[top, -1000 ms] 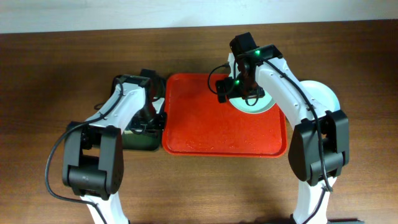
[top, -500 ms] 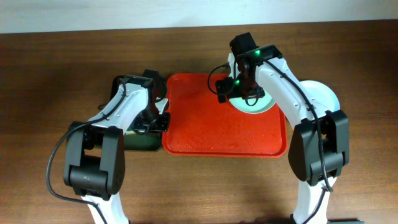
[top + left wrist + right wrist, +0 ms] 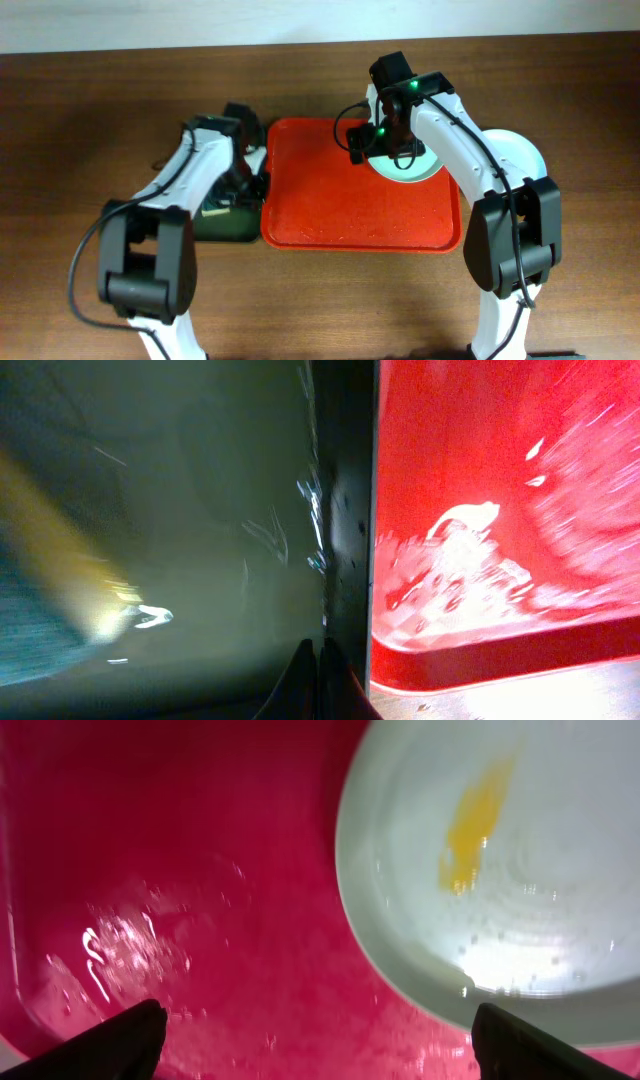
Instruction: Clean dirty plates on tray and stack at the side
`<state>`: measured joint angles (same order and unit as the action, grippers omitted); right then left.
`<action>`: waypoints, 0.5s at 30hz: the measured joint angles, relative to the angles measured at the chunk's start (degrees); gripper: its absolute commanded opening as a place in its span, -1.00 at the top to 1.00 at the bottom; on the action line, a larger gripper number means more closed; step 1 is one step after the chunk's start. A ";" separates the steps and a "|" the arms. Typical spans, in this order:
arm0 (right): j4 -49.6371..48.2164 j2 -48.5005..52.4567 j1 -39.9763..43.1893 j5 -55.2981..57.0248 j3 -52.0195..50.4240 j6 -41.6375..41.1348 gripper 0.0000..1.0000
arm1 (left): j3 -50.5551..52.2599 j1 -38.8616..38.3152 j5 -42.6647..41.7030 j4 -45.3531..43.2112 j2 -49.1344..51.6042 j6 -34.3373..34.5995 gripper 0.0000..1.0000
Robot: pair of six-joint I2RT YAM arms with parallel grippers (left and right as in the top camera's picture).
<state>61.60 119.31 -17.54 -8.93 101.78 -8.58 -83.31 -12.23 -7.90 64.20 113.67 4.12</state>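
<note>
Our right gripper (image 3: 318, 1025) hangs wide open and empty. The pale plate (image 3: 520, 870) with its yellow smear (image 3: 470, 830) lies on the red tray (image 3: 200, 870) just ahead, toward its right finger. Our left gripper (image 3: 318, 665) is pinched closed on nothing, the dark green tray (image 3: 180, 510) beneath it.

White arm shells (image 3: 455, 130), black joints (image 3: 510, 240), looping black cables (image 3: 85, 262), green wrist lights (image 3: 381, 131)

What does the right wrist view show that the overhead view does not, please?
Only the right wrist view shows the yellow smear on the pale plate. Only the overhead view shows the dark green tray, the wooden table and a white plate beside the red tray. Both show the red tray carrying the pale plate.
</note>
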 measured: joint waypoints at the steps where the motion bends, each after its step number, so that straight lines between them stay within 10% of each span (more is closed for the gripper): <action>1: -0.15 0.00 0.00 -0.39 0.00 0.00 -0.97 | -1.53 0.68 0.02 -0.11 -1.36 -0.02 0.85; 3: 1.42 0.00 0.00 -1.42 -0.02 0.02 -0.97 | -3.76 1.75 0.02 -0.24 -4.39 -0.02 0.81; 7: 1.11 0.00 0.09 -0.90 -0.11 -0.26 0.22 | -7.21 4.00 0.55 -1.44 -13.55 -0.09 0.62; 15: -1.03 0.00 0.44 3.45 -0.11 -1.36 0.11 | -6.97 4.37 3.45 -0.70 -15.30 0.13 0.55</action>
<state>60.58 119.31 -17.10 -5.48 101.67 -9.93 -90.28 -7.86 -4.45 63.51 98.37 4.25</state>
